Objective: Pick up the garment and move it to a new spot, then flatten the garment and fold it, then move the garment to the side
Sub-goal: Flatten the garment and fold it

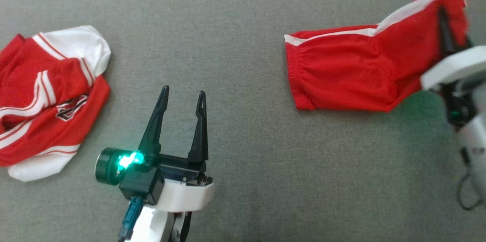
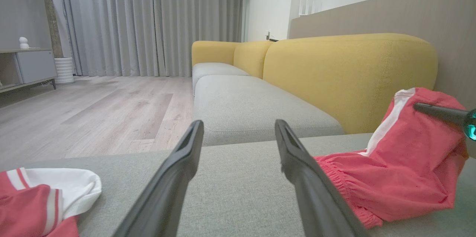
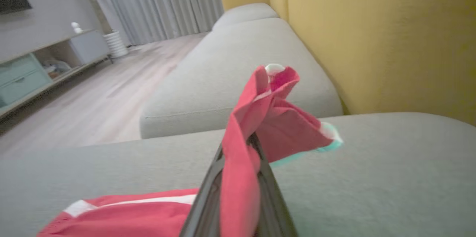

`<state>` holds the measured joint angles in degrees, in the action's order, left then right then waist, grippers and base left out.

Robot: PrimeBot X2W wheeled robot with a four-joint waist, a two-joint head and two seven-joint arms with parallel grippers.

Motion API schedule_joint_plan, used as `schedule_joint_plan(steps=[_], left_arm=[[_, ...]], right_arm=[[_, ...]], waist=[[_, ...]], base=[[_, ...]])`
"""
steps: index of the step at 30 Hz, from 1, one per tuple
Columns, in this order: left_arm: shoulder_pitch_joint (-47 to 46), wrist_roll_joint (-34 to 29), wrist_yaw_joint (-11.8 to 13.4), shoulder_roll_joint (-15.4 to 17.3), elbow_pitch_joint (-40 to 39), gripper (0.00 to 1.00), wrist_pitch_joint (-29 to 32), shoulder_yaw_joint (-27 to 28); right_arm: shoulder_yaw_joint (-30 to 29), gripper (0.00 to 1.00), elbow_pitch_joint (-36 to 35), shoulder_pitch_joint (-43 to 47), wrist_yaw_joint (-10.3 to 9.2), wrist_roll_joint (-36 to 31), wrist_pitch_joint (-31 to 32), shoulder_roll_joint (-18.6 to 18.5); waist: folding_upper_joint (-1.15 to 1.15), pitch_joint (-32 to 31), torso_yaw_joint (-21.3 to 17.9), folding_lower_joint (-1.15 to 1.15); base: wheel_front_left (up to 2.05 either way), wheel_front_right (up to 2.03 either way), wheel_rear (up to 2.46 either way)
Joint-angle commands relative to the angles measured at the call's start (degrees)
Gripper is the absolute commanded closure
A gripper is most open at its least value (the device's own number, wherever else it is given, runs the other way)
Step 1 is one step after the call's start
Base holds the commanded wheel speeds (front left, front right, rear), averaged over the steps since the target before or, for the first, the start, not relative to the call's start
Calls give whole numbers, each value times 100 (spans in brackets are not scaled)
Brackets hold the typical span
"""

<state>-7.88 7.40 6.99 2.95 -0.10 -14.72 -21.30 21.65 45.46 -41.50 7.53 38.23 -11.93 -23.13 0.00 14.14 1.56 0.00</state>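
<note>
The garment, red shorts [image 1: 341,71] with a white side stripe, lies on the grey seat at the right, its right end lifted off the cushion. My right gripper [image 1: 442,18] is shut on that raised end. In the right wrist view the red cloth [image 3: 267,118] is bunched between the closed fingers and stands up past their tips. The left wrist view shows the shorts [image 2: 401,162] draped up to a dark finger [image 2: 438,112] of the right gripper. My left gripper [image 1: 183,95] stands open and holds nothing above the middle of the seat, left of the shorts.
A crumpled red-and-white jersey [image 1: 45,94] lies at the left edge of the grey cushion [image 1: 243,25]. The yellow backrest [image 2: 349,77] rises behind the shorts. Wooden floor [image 2: 93,114] lies beyond the seat's far edge.
</note>
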Motion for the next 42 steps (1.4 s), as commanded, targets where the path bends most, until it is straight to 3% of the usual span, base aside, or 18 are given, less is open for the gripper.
schedule_joint_plan(steps=[1,8,9,10,11,15,19,24,28,31,35,42], left_arm=[[-27,-15,-12,-6,-158,0,-28,160],[69,81,32,-6,-126,0,-28,111],[76,99,38,-7,-124,0,-28,97],[81,113,36,-7,-114,0,-28,72],[84,129,34,-7,-100,0,-28,40],[95,198,87,-7,-101,0,-28,-34],[202,257,127,-7,-126,0,-28,43],[438,385,170,-7,-192,0,-28,219],[754,332,91,-7,-158,0,-28,424],[1063,231,66,-7,-121,0,-28,608],[1479,111,41,-1,-125,0,-28,849],[1946,-33,-81,0,-92,0,-28,1125]], right_arm=[[118,100,-269,-46,-4,-19,-9,68],[816,100,-981,257,-4,-307,454,859],[918,78,-992,312,-4,-352,533,1004],[1028,27,-967,372,-4,-406,622,1134],[1125,0,-942,424,-4,-489,644,1241],[1297,0,-971,661,-4,-560,474,1523],[1104,0,-1181,942,-4,-659,-32,1413],[394,0,-1552,1464,-4,-1033,-289,1197],[-719,0,-2556,2451,-4,-1631,-304,1228],[-1227,0,-3182,3324,-4,-2020,-305,1413],[-1306,0,-3527,4076,-4,-2341,-306,1539],[-1247,0,-3538,4548,-4,-2639,-306,1660]], waist=[[0,-74,63,0],[0,-227,317,0],[0,-237,350,0],[0,-252,390,0],[0,-270,431,0],[0,-353,530,0],[0,-514,496,0],[0,-773,380,0],[0,-1096,287,0],[0,-1333,204,0],[0,-1502,94,0],[0,-1732,-5,0]], base=[[0,0,0],[0,0,0],[0,0,0],[0,0,0],[0,0,0],[0,0,0],[0,0,0],[0,0,0],[0,0,0],[0,0,0],[0,0,0],[0,0,0]])
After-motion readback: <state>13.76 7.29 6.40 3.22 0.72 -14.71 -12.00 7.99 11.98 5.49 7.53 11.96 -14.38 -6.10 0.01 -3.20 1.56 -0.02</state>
